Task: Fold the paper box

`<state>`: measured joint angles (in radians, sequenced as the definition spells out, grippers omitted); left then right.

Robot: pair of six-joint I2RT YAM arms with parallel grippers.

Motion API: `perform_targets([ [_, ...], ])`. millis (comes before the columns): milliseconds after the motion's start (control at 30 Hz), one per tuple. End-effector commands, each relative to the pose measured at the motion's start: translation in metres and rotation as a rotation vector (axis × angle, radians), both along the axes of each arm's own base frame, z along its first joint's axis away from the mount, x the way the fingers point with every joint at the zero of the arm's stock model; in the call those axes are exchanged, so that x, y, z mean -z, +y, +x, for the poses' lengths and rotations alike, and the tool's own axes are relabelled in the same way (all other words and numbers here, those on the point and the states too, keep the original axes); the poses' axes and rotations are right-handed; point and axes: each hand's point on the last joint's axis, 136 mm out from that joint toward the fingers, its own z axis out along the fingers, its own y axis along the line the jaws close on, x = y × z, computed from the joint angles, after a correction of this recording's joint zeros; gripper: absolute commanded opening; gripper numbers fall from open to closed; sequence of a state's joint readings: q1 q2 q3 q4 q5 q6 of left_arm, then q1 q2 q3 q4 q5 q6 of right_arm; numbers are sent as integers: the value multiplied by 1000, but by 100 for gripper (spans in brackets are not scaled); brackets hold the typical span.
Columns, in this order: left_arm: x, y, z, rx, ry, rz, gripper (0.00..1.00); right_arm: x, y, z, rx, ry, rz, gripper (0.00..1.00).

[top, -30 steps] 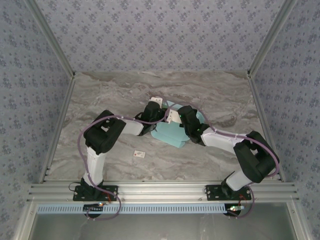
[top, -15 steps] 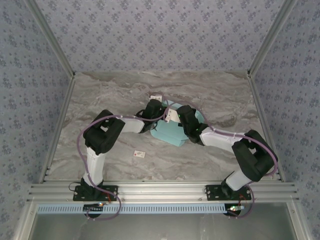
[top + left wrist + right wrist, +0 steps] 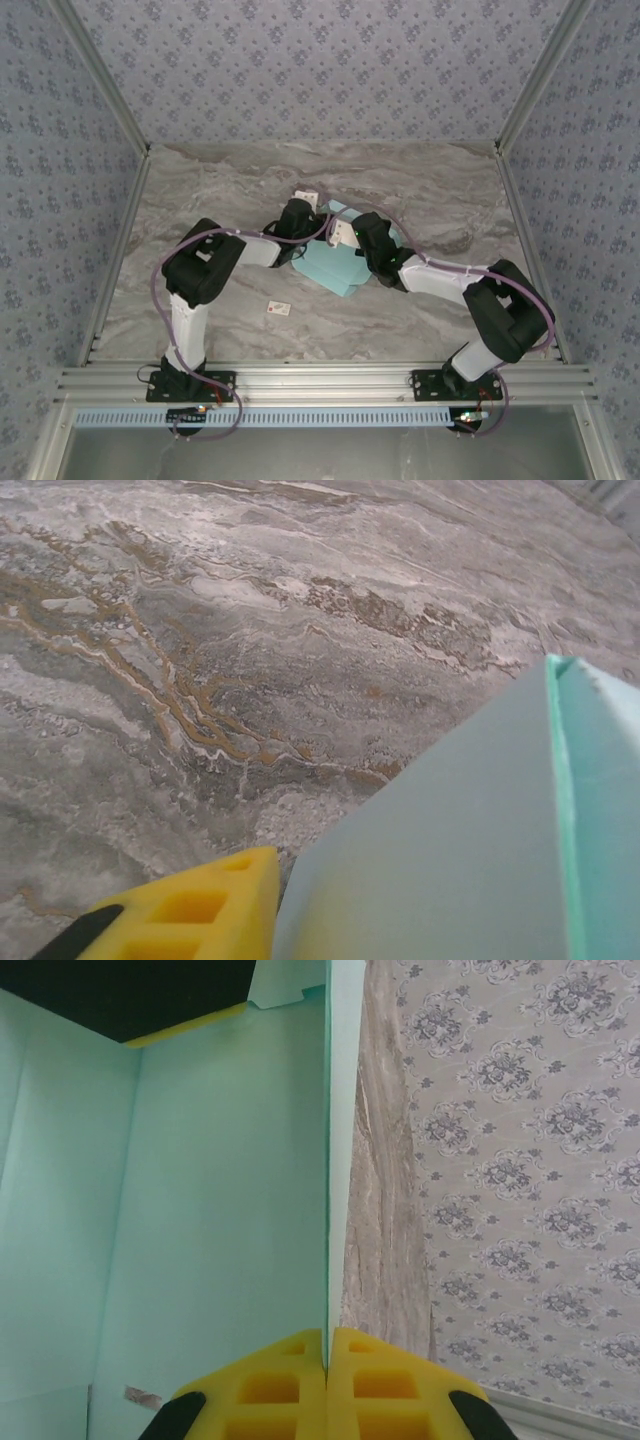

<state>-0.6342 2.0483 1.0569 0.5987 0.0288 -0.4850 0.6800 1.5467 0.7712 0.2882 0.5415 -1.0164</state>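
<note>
One paper box mid worktop. My right hand pinches edge of its upright panel, clamped tight on card. Left hand just beside box; it's partly spread, not gripping.

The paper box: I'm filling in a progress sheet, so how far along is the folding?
Partly done: the mint thin-card paper box is creased, with one panel raised upright. In hand: the right gripper is shut on that panel's edge, and a yellow finger of the left gripper sits beside an outer face. To do: its inside lies open, so the closing folds remain, I'd judge.
</note>
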Motion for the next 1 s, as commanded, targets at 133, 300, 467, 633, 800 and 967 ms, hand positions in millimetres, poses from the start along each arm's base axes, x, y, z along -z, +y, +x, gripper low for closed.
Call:
perform_targets([
  [133,-31,27,12,6,-109,-34,41,11,-9,-6,29,50,-46,0],
  [300,-33,24,6,41,-121,-28,47,10,-10,-4,31,49,-47,0],
  [467,-36,25,3,57,-134,-21,51,10,-10,-4,32,50,-48,0],
  [633,-37,28,4,44,-145,-8,47,11,-10,-4,33,51,-49,0],
  [800,-30,40,17,-58,-120,38,35,10,-7,-7,24,55,-43,0],
  [967,-18,54,25,-201,-83,110,25,9,-2,-12,13,65,-29,0],
])
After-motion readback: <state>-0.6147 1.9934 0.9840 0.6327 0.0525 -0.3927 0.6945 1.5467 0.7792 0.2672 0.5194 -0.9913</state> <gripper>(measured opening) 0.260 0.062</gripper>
